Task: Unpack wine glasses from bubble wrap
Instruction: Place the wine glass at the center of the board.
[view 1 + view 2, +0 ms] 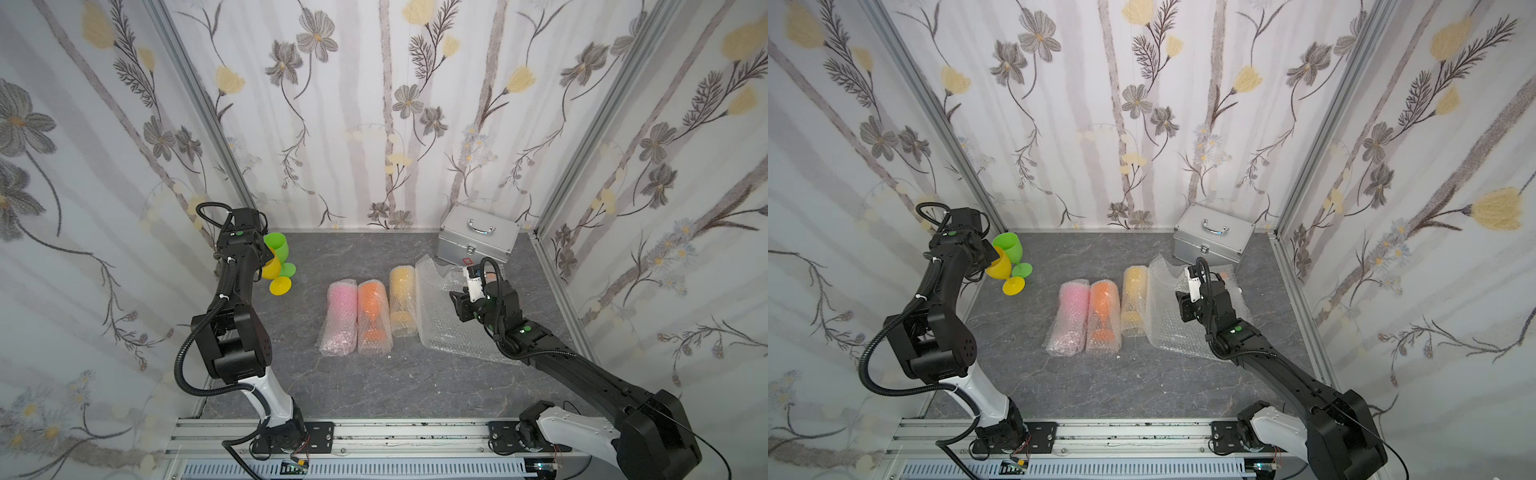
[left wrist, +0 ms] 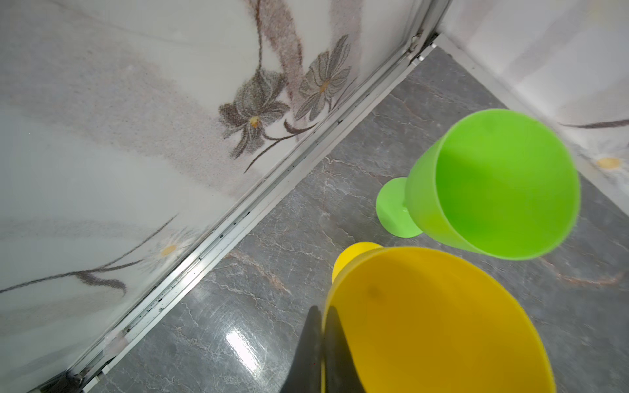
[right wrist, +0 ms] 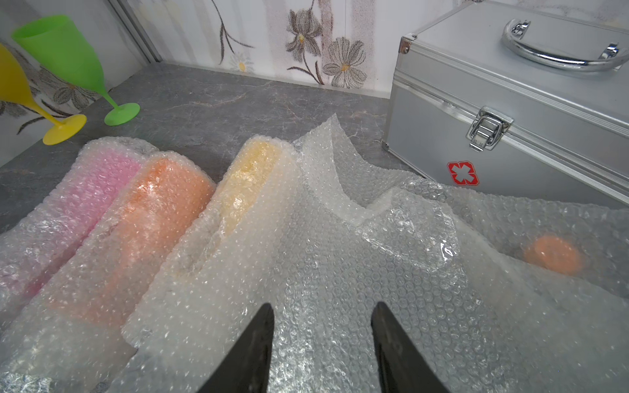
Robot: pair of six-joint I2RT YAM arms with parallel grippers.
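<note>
where the wrapped ones point: three clear bubble-wrap rolls lie side by side, long axes running from the aluminium front rail (image 1: pixel 374 432) to the floral-papered back wall (image 1: pixel 374 104). that's the pink goblet roll (image 1: pixel 341 316), orange goblet roll (image 1: pixel 372 313) and amber-yellow goblet roll (image 1: pixel 402 299). the orange one's bowl faces the back wall, round foot toward the rail.
unwrapped pair: green plastic goblet (image 1: pixel 276 245) upright in the back left corner. yellow plastic goblet (image 2: pixel 442 323) just beside it, tilted, rim up at the left gripper (image 2: pixel 322 310).
left gripper: pinching the yellow goblet's rim.
right gripper (image 3: pixel 323 306): jaws spread, nothing between them, over the flat crinkled bubble-wrap sheet (image 3: pixel 340 255).
textures: shiny bubbled film, smooth opaque plastic.
surface and room: glossy grey marble-look table (image 1: pixel 374 386), silver aluminium case (image 1: pixel 478 237) back right.
</note>
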